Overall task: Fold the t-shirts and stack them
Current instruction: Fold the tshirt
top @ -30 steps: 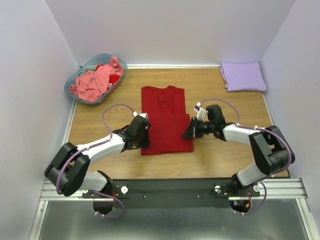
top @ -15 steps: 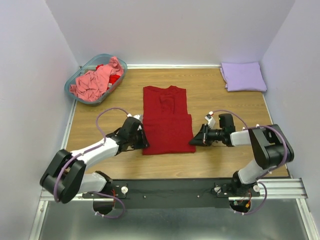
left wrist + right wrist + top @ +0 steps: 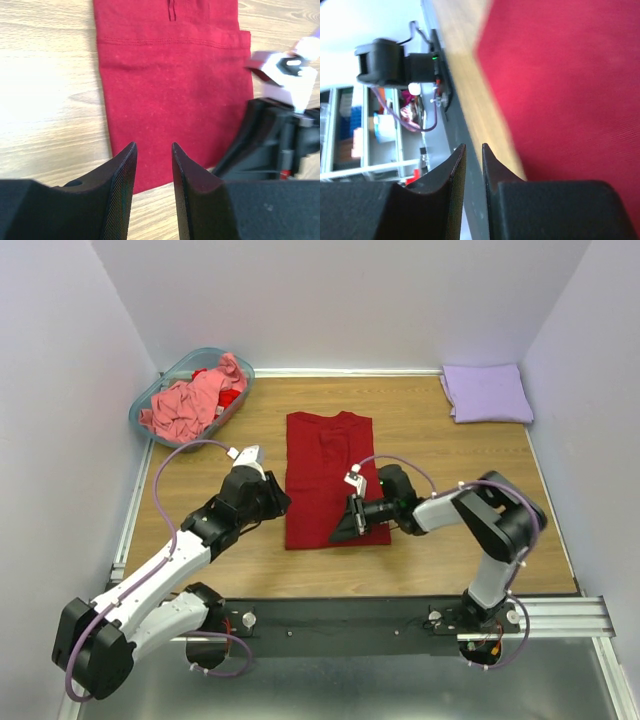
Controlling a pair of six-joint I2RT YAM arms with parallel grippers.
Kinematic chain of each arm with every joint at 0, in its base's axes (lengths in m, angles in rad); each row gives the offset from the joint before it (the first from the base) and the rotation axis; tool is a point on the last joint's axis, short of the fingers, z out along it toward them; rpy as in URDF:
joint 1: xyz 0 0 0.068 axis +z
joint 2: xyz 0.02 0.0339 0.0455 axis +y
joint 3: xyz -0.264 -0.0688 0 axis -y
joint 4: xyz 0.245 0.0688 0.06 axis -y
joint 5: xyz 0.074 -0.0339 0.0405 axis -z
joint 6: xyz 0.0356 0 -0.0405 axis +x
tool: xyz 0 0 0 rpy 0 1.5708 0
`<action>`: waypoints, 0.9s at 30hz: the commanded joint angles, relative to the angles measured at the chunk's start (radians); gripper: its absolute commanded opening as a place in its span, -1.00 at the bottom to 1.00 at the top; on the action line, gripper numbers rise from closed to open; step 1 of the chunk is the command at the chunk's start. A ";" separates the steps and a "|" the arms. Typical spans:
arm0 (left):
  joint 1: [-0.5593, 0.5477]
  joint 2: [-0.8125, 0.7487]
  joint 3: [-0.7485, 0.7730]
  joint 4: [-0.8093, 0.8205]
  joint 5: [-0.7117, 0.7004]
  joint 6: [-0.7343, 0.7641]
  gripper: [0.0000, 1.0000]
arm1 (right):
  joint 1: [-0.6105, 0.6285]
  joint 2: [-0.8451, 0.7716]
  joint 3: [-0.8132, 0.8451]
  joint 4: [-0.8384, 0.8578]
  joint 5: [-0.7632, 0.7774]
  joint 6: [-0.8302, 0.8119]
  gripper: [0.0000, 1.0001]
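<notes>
Dark red t-shirt [image 3: 325, 460]: flat on middle of table [image 3: 450, 455], long axis near–far, collar at far end. Left gripper [image 3: 153, 147]: at shirt's left edge, part open, empty. Right gripper [image 3: 473, 148]: over near folded edge, narrowly parted, empty.

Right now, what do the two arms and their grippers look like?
The left arm and right arm match: white links, bulky black joints and a looping purple cable. The left gripper and right gripper have black tapered fingers with grid-textured inner faces.
</notes>
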 commanded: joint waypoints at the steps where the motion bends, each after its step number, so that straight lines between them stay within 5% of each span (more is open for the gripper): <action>1: 0.005 -0.013 -0.008 -0.040 -0.042 -0.002 -0.16 | 0.011 0.158 0.028 0.089 0.021 0.062 -0.50; 10: 0.006 -0.007 -0.028 -0.033 -0.022 -0.012 -0.06 | 0.011 0.213 0.043 -0.032 0.137 0.052 -0.56; 15: 0.006 0.022 -0.028 -0.040 -0.005 -0.004 0.00 | 0.012 -0.038 0.060 -0.256 0.282 -0.068 -0.54; 27: 0.000 0.060 -0.034 -0.078 -0.011 -0.035 0.33 | -0.001 -0.443 0.059 -0.909 0.811 -0.165 -0.12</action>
